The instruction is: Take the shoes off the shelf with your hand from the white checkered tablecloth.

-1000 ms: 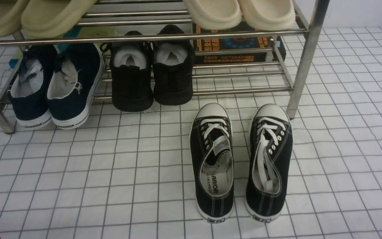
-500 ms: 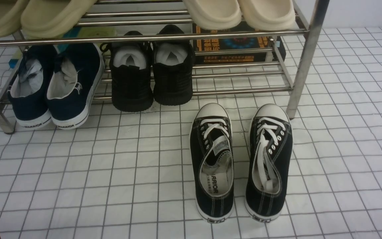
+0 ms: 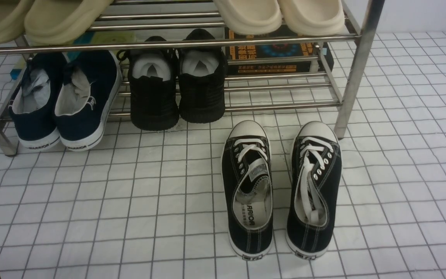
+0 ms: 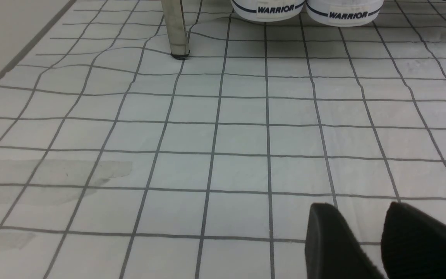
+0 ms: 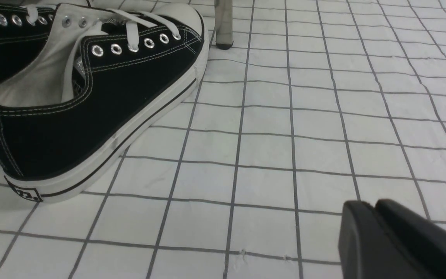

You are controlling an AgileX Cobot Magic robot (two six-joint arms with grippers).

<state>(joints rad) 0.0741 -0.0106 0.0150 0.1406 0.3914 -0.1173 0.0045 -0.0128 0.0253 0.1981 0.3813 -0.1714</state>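
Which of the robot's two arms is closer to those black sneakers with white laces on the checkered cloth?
The right. Its end effector has the shoes close by in its own view. The left end effector sees only cloth, a shelf leg and the navy pair's heels.

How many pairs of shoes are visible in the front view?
5: black canvas sneakers on the tablecloth; navy pair and black knit pair on the shelf's lower tier; two beige pairs on top, cropped. More may be out of frame.
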